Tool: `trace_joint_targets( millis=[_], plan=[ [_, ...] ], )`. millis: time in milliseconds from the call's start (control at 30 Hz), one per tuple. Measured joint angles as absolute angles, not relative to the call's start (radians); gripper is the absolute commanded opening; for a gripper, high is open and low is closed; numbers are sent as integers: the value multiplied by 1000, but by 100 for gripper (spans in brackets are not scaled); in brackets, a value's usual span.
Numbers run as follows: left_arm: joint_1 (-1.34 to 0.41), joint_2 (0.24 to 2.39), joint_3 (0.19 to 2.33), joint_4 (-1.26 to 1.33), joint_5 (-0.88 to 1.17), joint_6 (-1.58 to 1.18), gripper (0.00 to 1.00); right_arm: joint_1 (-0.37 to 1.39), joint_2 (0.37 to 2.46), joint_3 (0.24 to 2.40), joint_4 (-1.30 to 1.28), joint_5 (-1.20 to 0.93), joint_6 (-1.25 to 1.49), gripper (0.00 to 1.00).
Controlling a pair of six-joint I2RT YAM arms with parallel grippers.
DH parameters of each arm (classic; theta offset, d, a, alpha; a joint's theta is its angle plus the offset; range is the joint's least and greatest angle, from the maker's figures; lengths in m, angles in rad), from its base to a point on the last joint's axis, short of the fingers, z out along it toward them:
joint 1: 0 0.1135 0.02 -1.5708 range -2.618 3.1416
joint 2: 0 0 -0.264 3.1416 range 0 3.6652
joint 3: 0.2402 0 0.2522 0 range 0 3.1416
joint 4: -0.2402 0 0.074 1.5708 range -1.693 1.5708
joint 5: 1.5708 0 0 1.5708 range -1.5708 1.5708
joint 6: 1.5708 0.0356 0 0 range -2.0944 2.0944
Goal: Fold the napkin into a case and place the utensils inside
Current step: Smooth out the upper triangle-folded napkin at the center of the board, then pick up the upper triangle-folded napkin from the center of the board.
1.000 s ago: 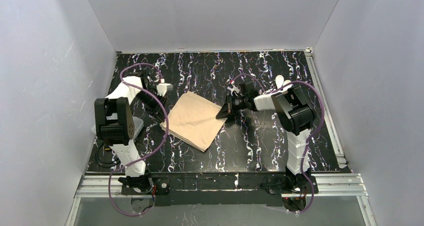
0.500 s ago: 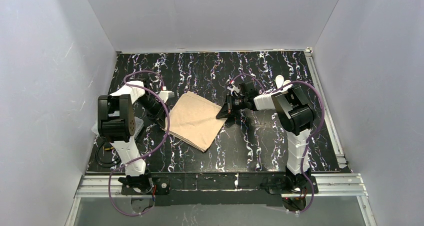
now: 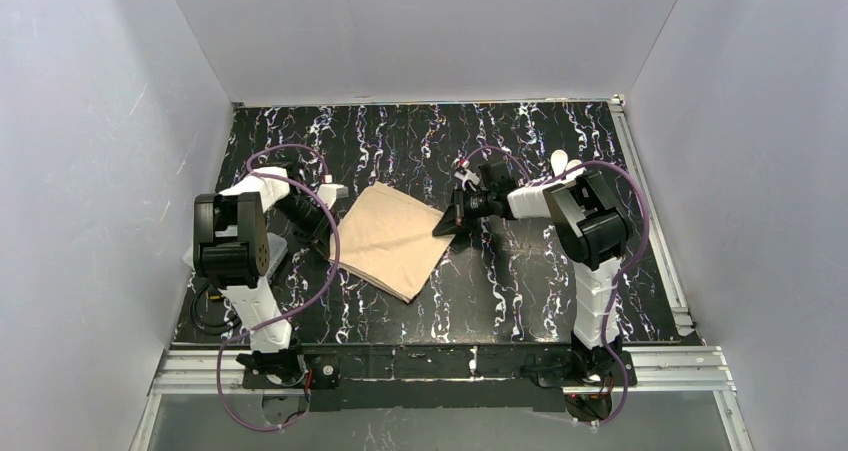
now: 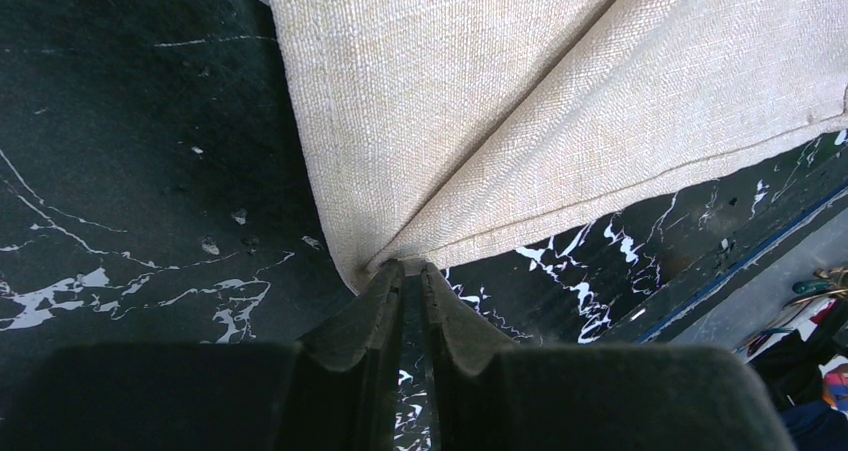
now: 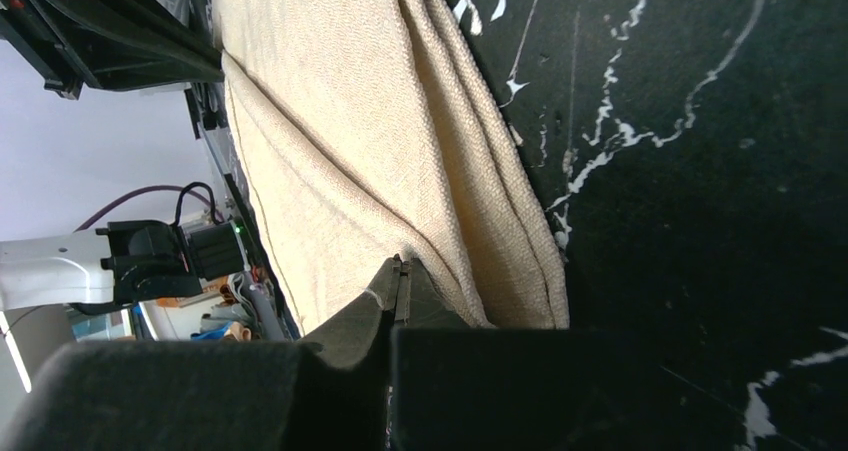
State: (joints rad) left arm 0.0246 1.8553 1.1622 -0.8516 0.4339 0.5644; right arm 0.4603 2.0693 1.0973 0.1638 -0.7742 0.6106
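Note:
The beige napkin lies folded on the black marbled table, turned like a diamond. My left gripper is at its left corner. In the left wrist view the jaws pinch that corner, and creases in the napkin fan out from the tips. My right gripper is at the napkin's right corner. Its jaws are shut tight with the tips against the layered cloth, and no cloth shows between them. A white rounded utensil end peeks out behind the right arm.
A clear plastic box sits by the left arm's base, partly hidden by the arm. Purple cables loop over both arms. White walls enclose the table on three sides, and a metal rail runs along the right edge.
The left arm's elbow and wrist have shifted slightly toward the near left while holding the corner. The napkin's outline and the right arm look unchanged.

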Motion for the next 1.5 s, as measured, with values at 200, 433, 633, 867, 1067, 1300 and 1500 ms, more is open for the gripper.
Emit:
trace_joint_targets(
  millis=[200, 433, 633, 867, 1067, 1300, 1500],
  plan=[
    [-6, 1856, 1161, -864, 475, 551, 12, 424, 2071, 1109, 146, -767, 601, 1],
    [-97, 1858, 1143, -872, 523, 529, 15, 397, 2112, 1229, 49, -723, 537, 1],
    [-97, 1849, 1215, -897, 511, 525, 27, 403, 2110, 1280, -44, -678, 487, 4],
    [-84, 1666, 1378, -943, 495, 558, 52, 450, 1996, 1317, -231, -537, 382, 42],
    [-23, 1437, 1372, -885, 495, 609, 58, 558, 1852, 1409, -358, -390, 268, 66],
    [18, 1427, 1458, -894, 583, 649, 64, 750, 1686, 1426, -432, -103, 140, 99],
    [50, 1313, 1307, -873, 774, 820, 64, 797, 1538, 1332, -403, 56, 41, 99]
  ],
)
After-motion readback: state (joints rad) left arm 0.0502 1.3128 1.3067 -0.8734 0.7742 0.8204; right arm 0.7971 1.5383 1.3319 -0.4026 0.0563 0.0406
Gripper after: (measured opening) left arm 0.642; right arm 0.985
